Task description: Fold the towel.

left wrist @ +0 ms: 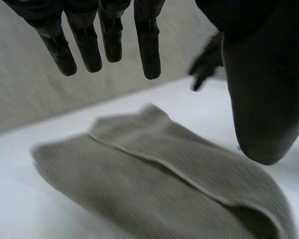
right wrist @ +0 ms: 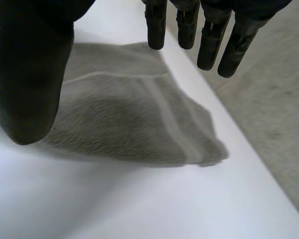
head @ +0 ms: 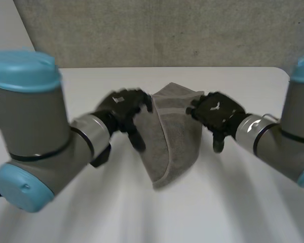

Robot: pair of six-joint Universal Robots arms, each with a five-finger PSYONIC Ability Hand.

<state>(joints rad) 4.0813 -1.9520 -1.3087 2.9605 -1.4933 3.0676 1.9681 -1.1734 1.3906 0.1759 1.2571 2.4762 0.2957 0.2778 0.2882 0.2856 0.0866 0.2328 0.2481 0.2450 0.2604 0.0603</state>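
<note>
A grey towel (head: 175, 134) lies folded on the white table (head: 233, 212), between my two hands. My left hand (head: 124, 109) hovers at the towel's left edge, fingers straight, holding nothing. My right hand (head: 215, 112) hovers at its right edge, likewise open and empty. In the left wrist view the towel (left wrist: 164, 184) lies under my left hand's fingers (left wrist: 107, 35), with its hemmed edge folded over on top. My right hand (left wrist: 207, 62) shows beyond it. In the right wrist view the towel (right wrist: 124, 119) lies below my right hand's fingers (right wrist: 209, 30), one corner near the table's far edge.
A grey speckled wall (head: 157, 30) rises behind the table's far edge. Bare white table surface spreads in front of the towel and to both sides.
</note>
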